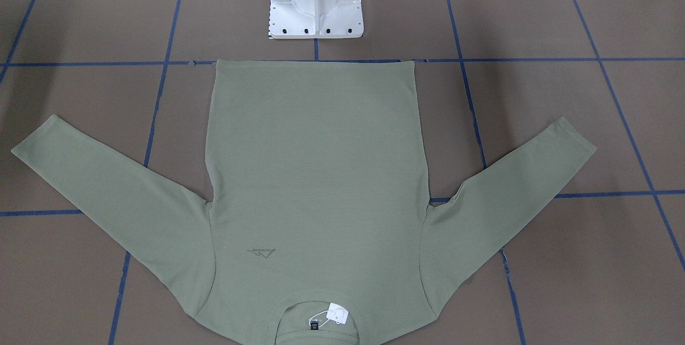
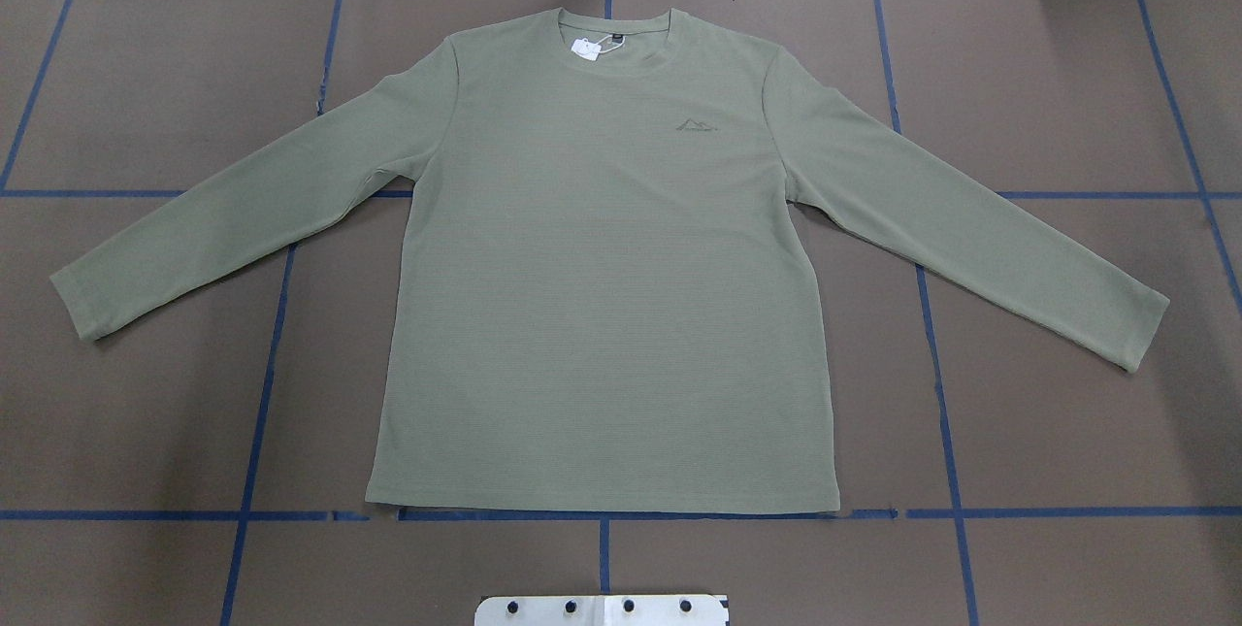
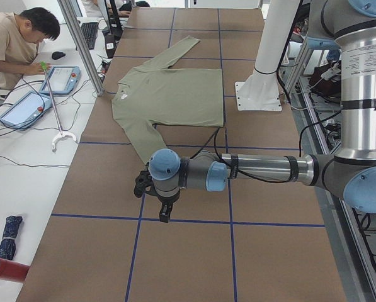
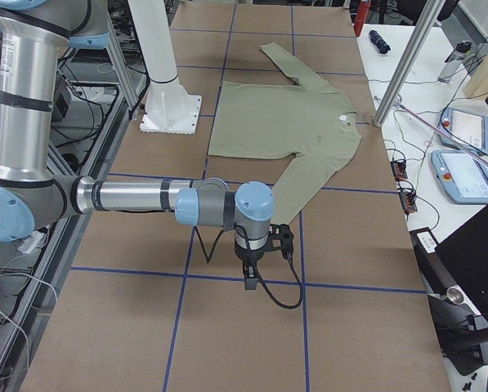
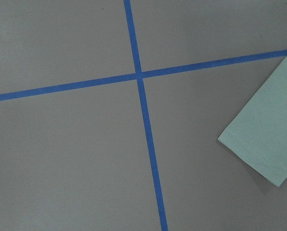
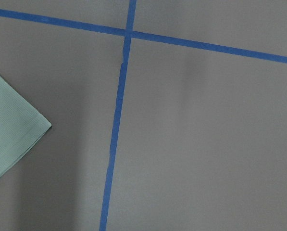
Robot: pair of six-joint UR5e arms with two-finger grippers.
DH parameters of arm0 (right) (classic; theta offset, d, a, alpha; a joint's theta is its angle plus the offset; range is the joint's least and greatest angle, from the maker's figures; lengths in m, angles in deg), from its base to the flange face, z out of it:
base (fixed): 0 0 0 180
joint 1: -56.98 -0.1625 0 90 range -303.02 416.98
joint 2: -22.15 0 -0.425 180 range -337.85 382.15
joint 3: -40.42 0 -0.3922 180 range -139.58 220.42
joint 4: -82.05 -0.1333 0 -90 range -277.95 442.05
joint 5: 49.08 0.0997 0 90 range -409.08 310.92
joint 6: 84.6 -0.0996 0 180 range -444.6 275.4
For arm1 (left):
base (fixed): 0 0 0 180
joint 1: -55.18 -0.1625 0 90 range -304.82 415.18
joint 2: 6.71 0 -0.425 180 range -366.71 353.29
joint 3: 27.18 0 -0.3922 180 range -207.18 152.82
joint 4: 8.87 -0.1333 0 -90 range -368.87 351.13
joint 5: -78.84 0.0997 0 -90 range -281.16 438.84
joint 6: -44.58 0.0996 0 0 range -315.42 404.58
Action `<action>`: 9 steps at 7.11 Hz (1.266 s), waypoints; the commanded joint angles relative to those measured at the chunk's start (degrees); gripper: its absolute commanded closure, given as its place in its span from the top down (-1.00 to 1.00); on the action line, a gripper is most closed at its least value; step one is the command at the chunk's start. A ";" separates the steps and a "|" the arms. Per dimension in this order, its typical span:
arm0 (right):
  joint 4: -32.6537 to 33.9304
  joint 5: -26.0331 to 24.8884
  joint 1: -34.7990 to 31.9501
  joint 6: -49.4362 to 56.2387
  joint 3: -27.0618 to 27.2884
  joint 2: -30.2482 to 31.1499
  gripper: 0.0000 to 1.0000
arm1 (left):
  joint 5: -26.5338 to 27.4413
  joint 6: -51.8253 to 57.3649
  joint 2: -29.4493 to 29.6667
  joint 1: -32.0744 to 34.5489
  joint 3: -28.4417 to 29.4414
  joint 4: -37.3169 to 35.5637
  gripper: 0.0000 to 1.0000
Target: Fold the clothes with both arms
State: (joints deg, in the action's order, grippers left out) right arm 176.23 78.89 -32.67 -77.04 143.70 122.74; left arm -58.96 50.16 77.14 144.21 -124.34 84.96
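Observation:
The sage-green long-sleeved shirt (image 2: 602,296) lies flat and face up on the brown table, both sleeves spread out and down. Its neckline with the white tag (image 2: 585,47) points away from the robot. It also shows in the front view (image 1: 316,174). My left arm's gripper (image 3: 164,211) hangs above the table past the near sleeve end; the left wrist view shows that cuff (image 5: 268,130). My right arm's gripper (image 4: 249,278) hangs past the other sleeve; its wrist view shows a cuff (image 6: 8,130). No fingers show in the wrist views, so I cannot tell whether either is open or shut.
The white pedestal base (image 1: 316,8) stands just behind the shirt's hem. Blue tape lines (image 2: 262,354) grid the table. An operator (image 3: 11,38) sits at a side bench with tablets (image 3: 65,78); a metal post (image 3: 80,44) rises at the table's far edge.

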 commanded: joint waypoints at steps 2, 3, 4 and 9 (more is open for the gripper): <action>-0.13 -0.26 0.00 0.26 0.09 -0.21 1.00 | -0.36 0.39 -0.09 0.01 -0.22 0.04 1.00; -0.14 -0.27 0.00 0.26 1.39 -0.30 1.00 | -0.10 0.66 -0.09 0.01 -0.91 0.13 1.00; -0.22 0.00 0.09 -0.17 3.06 -0.73 1.00 | 0.25 0.49 0.00 -0.08 -2.14 0.65 1.00; -0.40 0.08 0.35 -0.88 7.12 -7.07 1.00 | 9.24 0.22 -0.88 0.01 -0.04 18.65 1.00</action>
State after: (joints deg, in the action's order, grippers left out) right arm 175.97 78.86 -32.37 -77.80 151.02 116.87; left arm -49.21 50.67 76.24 144.25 -124.85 99.92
